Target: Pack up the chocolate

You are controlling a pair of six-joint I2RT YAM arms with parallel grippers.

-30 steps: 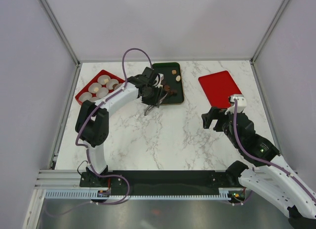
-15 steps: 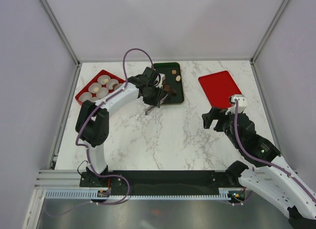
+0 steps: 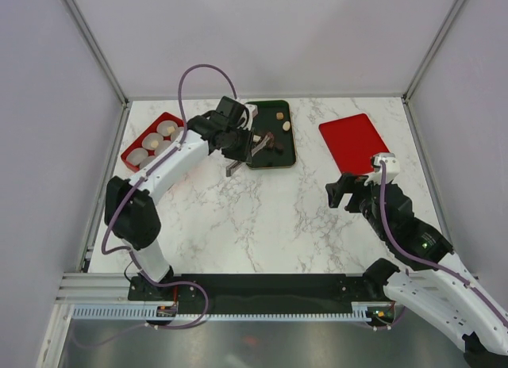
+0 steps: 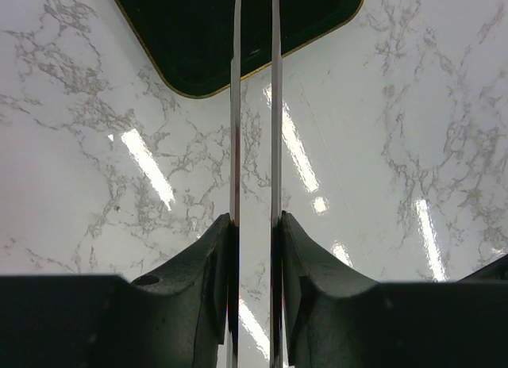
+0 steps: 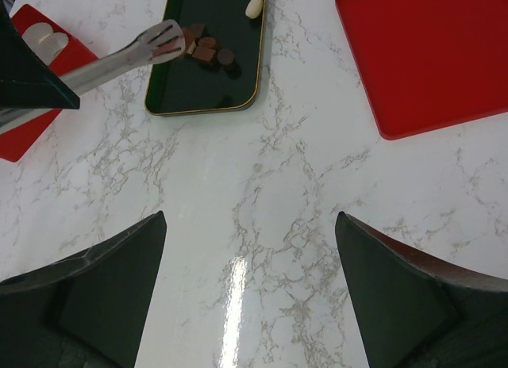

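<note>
Several chocolates lie on a dark green tray [image 3: 274, 155]: a brown cluster [image 3: 272, 143] and two paler pieces [image 3: 281, 116] further back. My left gripper [image 3: 238, 144] is shut on long metal tongs [image 3: 242, 158]. In the left wrist view the two tong blades [image 4: 236, 106] run between my fingers [image 4: 198, 257] toward the tray corner [image 4: 198, 59]. In the right wrist view the tong tips [image 5: 163, 36] hover just left of the brown chocolates [image 5: 208, 51], with a cream piece [image 5: 254, 5] beyond. My right gripper [image 3: 349, 189] is open and empty over bare marble.
A red tray [image 3: 135, 142] with several white paper cups [image 3: 165, 128] stands at the back left. A flat red lid [image 3: 353, 142] lies at the back right, and also shows in the right wrist view [image 5: 429, 59]. Walls enclose the table.
My left arm has risen, keeping the tongs over the dark tray near the brown chocolates. The right arm has barely moved.
</note>
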